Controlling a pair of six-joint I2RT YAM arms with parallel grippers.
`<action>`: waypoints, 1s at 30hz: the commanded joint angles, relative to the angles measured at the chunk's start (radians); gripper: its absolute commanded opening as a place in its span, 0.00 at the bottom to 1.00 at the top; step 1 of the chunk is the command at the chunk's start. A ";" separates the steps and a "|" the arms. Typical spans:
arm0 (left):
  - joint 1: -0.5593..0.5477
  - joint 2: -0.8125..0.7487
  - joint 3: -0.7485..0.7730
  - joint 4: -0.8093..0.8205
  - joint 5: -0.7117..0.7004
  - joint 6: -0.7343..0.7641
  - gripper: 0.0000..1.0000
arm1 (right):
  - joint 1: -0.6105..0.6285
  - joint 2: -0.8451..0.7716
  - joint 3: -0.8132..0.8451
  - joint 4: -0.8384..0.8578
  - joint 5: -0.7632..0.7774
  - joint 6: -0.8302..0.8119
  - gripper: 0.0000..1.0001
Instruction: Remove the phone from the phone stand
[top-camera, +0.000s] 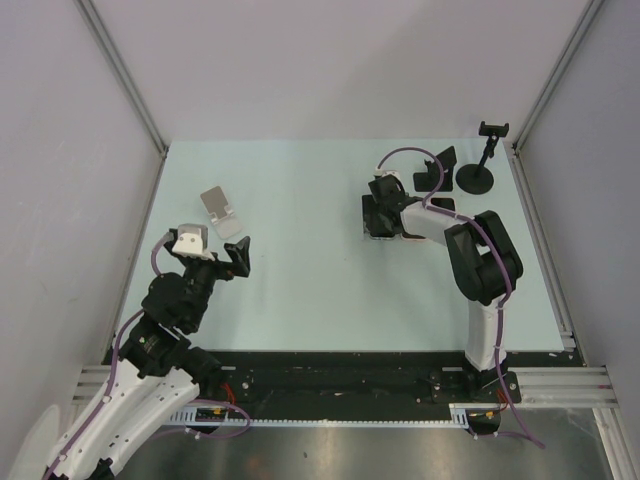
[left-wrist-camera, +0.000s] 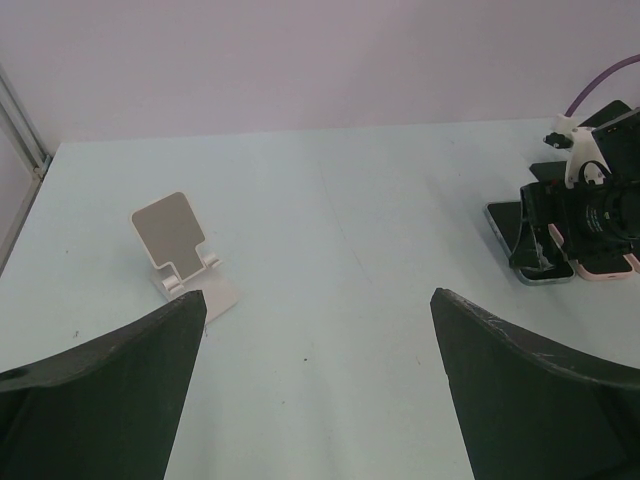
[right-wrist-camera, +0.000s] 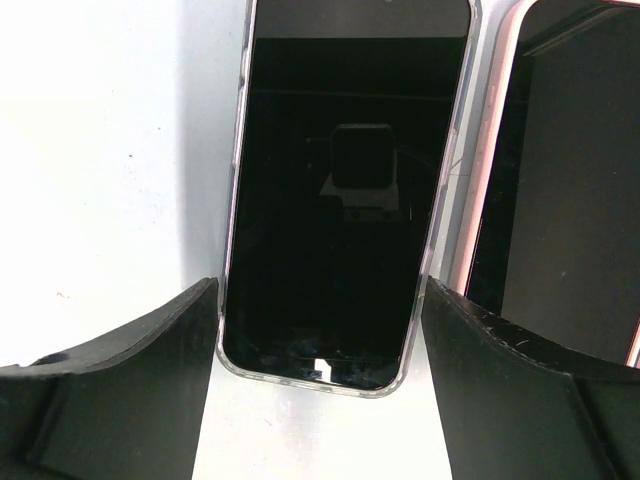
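The white phone stand (top-camera: 222, 208) stands empty at the left of the table; it also shows in the left wrist view (left-wrist-camera: 180, 255). A phone in a clear case (right-wrist-camera: 345, 190) lies flat, screen up, right of centre. My right gripper (right-wrist-camera: 320, 290) is low over it, a finger against each long edge of its near end. In the top view this gripper (top-camera: 383, 215) covers the phone. My left gripper (top-camera: 215, 255) is open and empty, just in front of the stand, its fingers (left-wrist-camera: 110, 390) spread wide.
A second phone in a pink case (right-wrist-camera: 560, 200) lies close against the right of the clear-cased one. A black stand with a round base (top-camera: 476, 178) and another black holder (top-camera: 432, 170) are at the back right. Grey walls enclose the table.
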 joint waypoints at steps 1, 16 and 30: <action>0.008 0.005 -0.002 0.034 0.015 0.030 1.00 | -0.012 -0.015 -0.031 -0.096 0.044 -0.023 0.69; 0.008 0.016 -0.004 0.034 0.010 0.030 1.00 | 0.020 -0.118 -0.031 -0.070 0.044 -0.029 0.97; 0.032 0.120 0.010 0.031 -0.047 0.003 1.00 | 0.057 -0.461 -0.108 -0.032 -0.045 -0.057 1.00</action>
